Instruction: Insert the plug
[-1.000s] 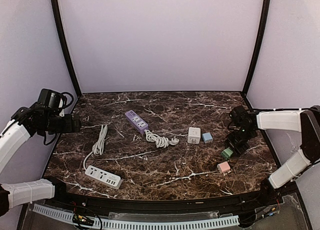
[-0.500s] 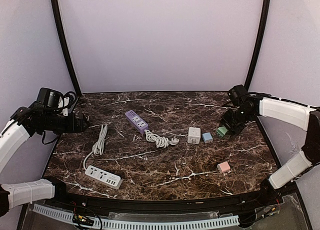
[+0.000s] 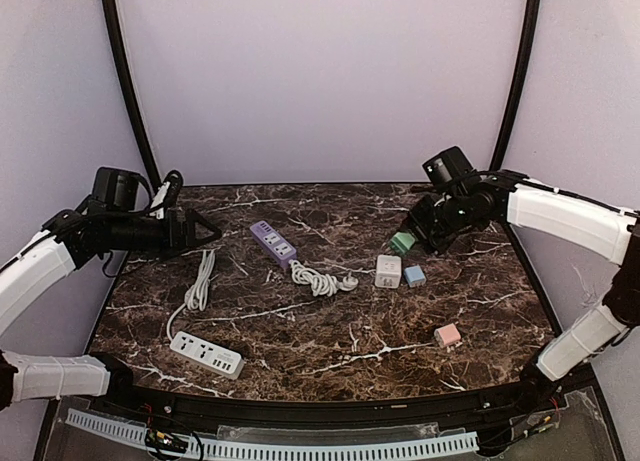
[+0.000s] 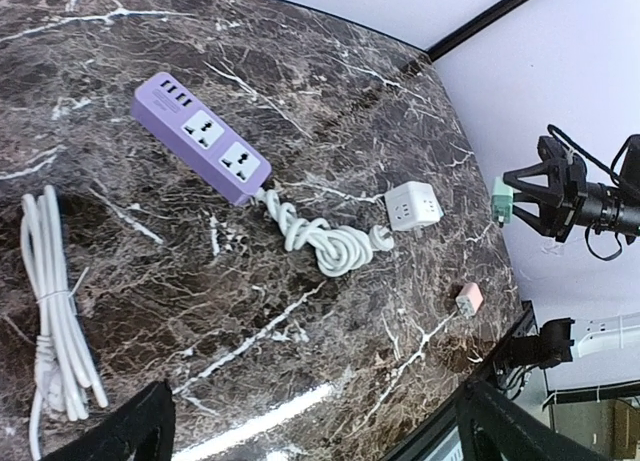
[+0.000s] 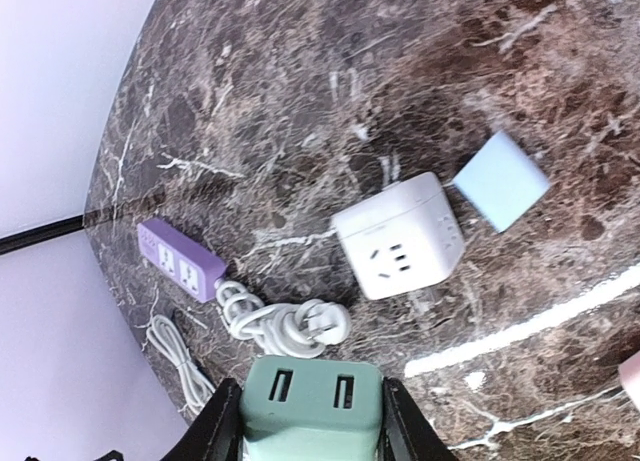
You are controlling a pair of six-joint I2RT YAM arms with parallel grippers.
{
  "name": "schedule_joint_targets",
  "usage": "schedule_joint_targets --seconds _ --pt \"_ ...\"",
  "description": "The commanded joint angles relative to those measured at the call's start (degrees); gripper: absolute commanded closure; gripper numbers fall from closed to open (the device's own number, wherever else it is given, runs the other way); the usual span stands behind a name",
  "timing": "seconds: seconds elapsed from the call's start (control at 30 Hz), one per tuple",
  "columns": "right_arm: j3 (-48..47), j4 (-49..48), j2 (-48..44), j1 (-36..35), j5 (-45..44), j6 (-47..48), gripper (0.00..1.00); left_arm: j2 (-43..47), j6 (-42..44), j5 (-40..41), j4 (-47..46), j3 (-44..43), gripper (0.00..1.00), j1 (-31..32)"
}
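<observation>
Green plug (image 3: 403, 242), clamped in right gripper (image 3: 412, 236) jaws, is carried toward upper centre.
Left gripper is neared for handover; left gripper (image 3: 203, 228) jaws are held apart.

White power strip (image 3: 206, 354), white cube (image 3: 388, 271), blue block (image 3: 415, 275), pink block (image 3: 447, 334) lie on the table (image 3: 330, 326).

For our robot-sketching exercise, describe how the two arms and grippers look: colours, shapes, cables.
Both arms match: smooth white shells on the left arm and right arm, linked by black joints. The left gripper and right gripper are black with angular fingers. Thin black cables loop at the wrists. No markings are legible.
</observation>
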State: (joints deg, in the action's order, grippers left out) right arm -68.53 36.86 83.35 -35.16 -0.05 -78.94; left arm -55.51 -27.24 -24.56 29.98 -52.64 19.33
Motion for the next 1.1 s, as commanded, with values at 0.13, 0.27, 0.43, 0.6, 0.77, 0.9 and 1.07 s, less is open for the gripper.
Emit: schedule_joint_targets --seconds 0.13,0.27,0.43,0.6,0.77,0.9,1.07 --pt "-8.83 -3.60 4.52 -6.52 -0.16 -7.89 0.80 -7.62 -5.80 -0.10 -10.25 -3.84 0.07 9.61" --pt "-11.79 -3.70 5.32 -8.59 -0.57 -10.52 0.80 -11.66 -6.07 2.01 -11.87 -8.13 0.09 14.36" --pt "-13.17 -4.45 5.46 -10.11 -0.21 -13.72 0.78 -16.65 -6.07 5.14 -12.81 -13.69 0.10 19.14" --pt "-14.36 -5.24 5.33 -11.44 -0.21 -15.68 0.78 -23.04 -6.10 7.23 -13.78 -19.04 0.13 23.52" --pt "-15.30 -6.16 5.37 -12.19 1.44 -16.49 0.78 -28.70 -5.29 7.54 -13.84 -24.29 0.14 26.40" --pt "-15.58 -6.51 5.18 -12.56 1.72 -16.60 0.79 -33.25 -4.92 6.55 -13.81 -27.90 0.19 27.31" --pt "-15.30 -6.97 4.56 -12.74 2.16 -16.42 0.79 -37.06 -4.88 5.07 -13.73 -31.95 0.23 27.71"
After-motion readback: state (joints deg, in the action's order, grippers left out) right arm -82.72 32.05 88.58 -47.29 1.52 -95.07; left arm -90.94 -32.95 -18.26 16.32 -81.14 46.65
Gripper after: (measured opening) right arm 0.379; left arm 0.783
